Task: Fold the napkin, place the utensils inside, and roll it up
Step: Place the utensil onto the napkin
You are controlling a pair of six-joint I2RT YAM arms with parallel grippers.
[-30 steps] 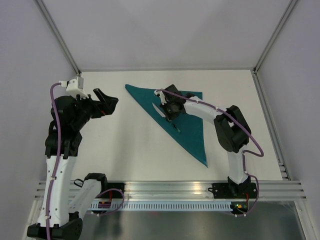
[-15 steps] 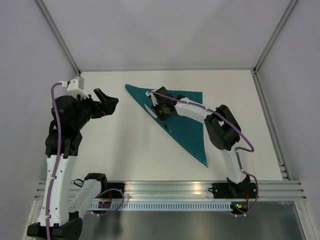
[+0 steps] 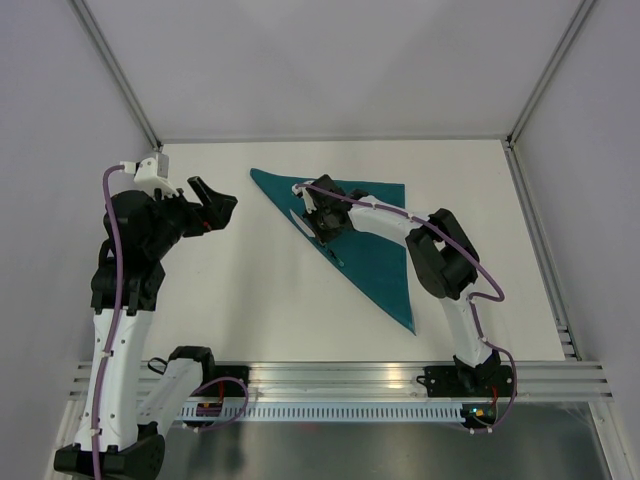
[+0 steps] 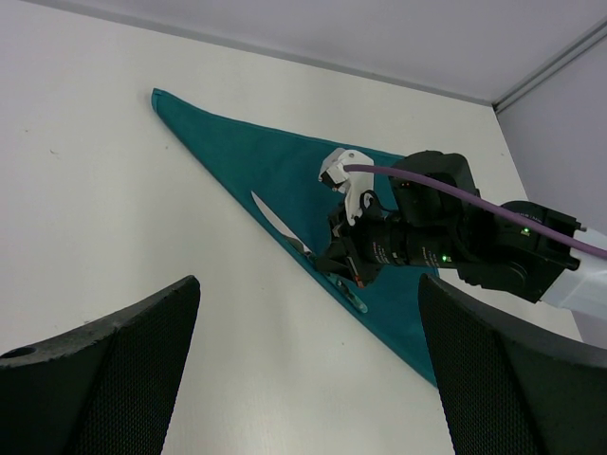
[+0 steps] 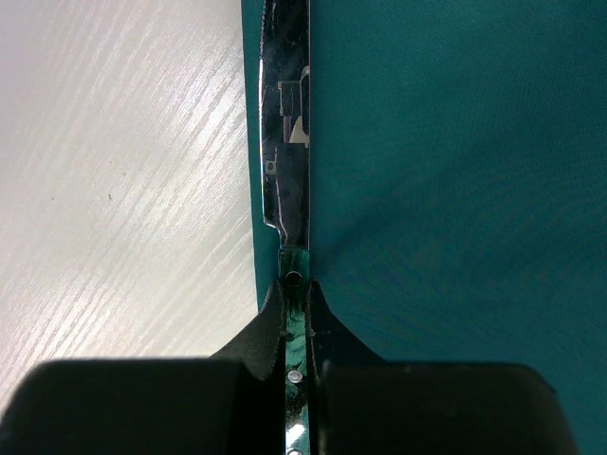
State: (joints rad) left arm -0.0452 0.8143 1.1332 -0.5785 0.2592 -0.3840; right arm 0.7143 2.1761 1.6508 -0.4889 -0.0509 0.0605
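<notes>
The teal napkin (image 3: 375, 245) lies folded into a triangle on the white table; it also shows in the left wrist view (image 4: 285, 175) and fills the right wrist view (image 5: 455, 171). A silvery knife (image 5: 287, 142) lies along the napkin's long left edge, blade pointing away (image 3: 299, 219). My right gripper (image 5: 295, 322) is shut on the knife's handle, low over the napkin (image 3: 322, 222). My left gripper (image 3: 212, 200) is open and empty, raised over the bare table left of the napkin; its two dark fingers (image 4: 104, 379) frame the left wrist view.
The white table (image 3: 250, 290) is walled by grey panels with a metal frame (image 3: 330, 139) at the back. A metal rail (image 3: 340, 385) runs along the near edge by the arm bases.
My right gripper has moved the knife left, up to the napkin's long edge. The left arm has not moved.
</notes>
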